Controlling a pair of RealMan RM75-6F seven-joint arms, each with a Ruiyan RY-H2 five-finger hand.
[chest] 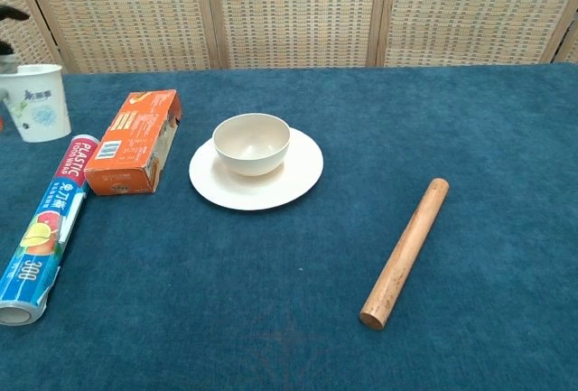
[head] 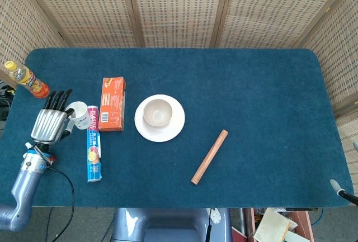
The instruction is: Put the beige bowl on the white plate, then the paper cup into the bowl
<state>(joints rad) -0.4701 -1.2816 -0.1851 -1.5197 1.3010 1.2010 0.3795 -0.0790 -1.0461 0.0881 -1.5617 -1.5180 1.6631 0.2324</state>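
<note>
On the blue cloth-covered desk [head: 251, 102], the round white plate [head: 173, 129] already carries the round beige bowl [head: 157, 112], so the left hand [head: 49, 123], grasping the white paper cup [chest: 38, 102] upright above the desk's left side, should carry it level over the plastic-wrap roll and orange box.

A staged robot test area is suggested: a table [head: 251, 85] covered in blue felt is enclosed by woven rattan screens [head: 179, 7], and loose cables [head: 61, 197] and clutter [head: 274, 225] are seen below its front edge
</note>
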